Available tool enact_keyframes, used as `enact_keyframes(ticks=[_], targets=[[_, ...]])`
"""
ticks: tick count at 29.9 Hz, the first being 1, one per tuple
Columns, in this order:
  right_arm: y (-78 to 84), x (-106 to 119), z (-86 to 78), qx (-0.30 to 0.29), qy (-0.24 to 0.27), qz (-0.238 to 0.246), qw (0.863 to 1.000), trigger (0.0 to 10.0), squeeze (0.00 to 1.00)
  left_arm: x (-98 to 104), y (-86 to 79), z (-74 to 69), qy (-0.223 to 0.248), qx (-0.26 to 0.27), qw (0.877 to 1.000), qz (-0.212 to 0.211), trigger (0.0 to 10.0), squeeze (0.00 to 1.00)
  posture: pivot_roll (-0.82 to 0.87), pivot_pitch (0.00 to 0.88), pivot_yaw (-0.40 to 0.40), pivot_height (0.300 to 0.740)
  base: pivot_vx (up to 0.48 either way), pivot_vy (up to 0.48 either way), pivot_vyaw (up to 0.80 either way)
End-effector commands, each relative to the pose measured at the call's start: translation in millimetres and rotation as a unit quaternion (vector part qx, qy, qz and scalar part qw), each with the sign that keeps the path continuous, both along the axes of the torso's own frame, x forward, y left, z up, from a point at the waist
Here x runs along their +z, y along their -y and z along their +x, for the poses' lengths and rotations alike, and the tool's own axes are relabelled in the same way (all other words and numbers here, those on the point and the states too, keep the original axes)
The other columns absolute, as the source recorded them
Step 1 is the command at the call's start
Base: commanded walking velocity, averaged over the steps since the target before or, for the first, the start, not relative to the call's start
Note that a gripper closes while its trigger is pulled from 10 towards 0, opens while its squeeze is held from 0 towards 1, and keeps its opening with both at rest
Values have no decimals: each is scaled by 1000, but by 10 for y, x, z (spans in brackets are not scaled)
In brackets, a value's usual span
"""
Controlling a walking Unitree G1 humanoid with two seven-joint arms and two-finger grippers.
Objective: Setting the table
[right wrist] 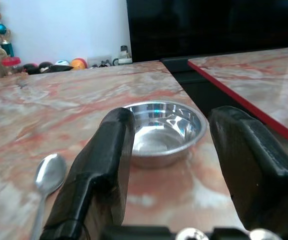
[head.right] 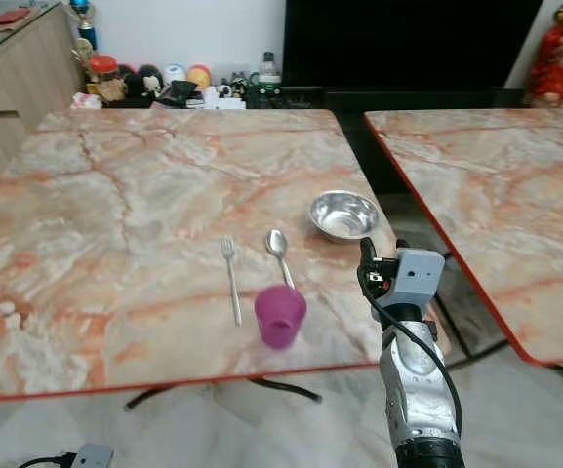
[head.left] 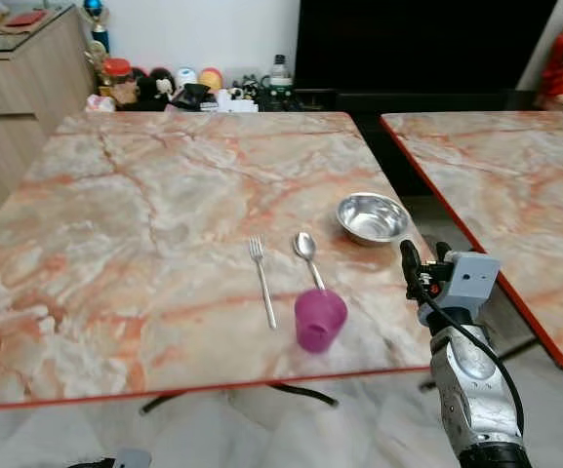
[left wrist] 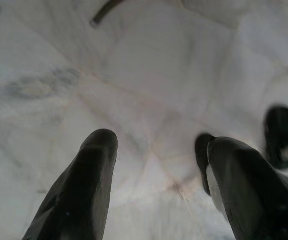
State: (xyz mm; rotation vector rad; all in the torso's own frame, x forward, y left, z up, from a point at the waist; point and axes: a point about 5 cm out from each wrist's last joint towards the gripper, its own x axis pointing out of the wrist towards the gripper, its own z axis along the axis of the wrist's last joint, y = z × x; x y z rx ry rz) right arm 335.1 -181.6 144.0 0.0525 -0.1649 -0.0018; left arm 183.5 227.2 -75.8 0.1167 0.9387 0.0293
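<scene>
Stretching away from where I stand, the marble-patterned bench (head.left: 164, 195) with its red edge carries everything; a second bench (head.left: 515, 185) of the same stone sits just to its right across a narrow gap. Along the far wall a row of toys and bottles (head.left: 183, 88) stands on a raised surface, with a wooden cabinet (head.left: 18, 78) at far left. On the near right part of the bench a steel bowl (head.left: 372, 216) sits upright, farthest right of the setting. Nearer the edge stands a purple cup (head.left: 319, 319), upright. A fork (head.left: 261, 281) lies to the left of the cup, and a spoon (head.left: 308, 255) lies between fork and bowl, bowl end away from me, apart from both. The right gripper (right wrist: 171, 150) hovers at the bench's near right edge, released, its fingers (right wrist: 106, 170) spread wide and facing the bowl. The left gripper (left wrist: 158, 170) hangs low over the pale floor (left wrist: 134, 75), also parted and holding nothing.
</scene>
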Motion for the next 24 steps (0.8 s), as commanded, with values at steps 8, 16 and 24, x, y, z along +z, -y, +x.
enact_keyframes(ticks=[8,16,24], targets=[[57,1,0,-9,0,1,1000,10000,0,-5,83,27,2,-8,1000,-8,10000,0,-28,86,-4,740,338,0,0],[110,-8,-26,-22,0,3,1000,10000,0,-16,75,-1,1,-3,1000,-6,10000,0,-26,104,-7,740,120,0,0],[198,43,-69,-69,7,43,997,10000,0,-34,72,-39,-4,-1,1000,-6,10000,0,-22,119,-12,740,0,0,0]])
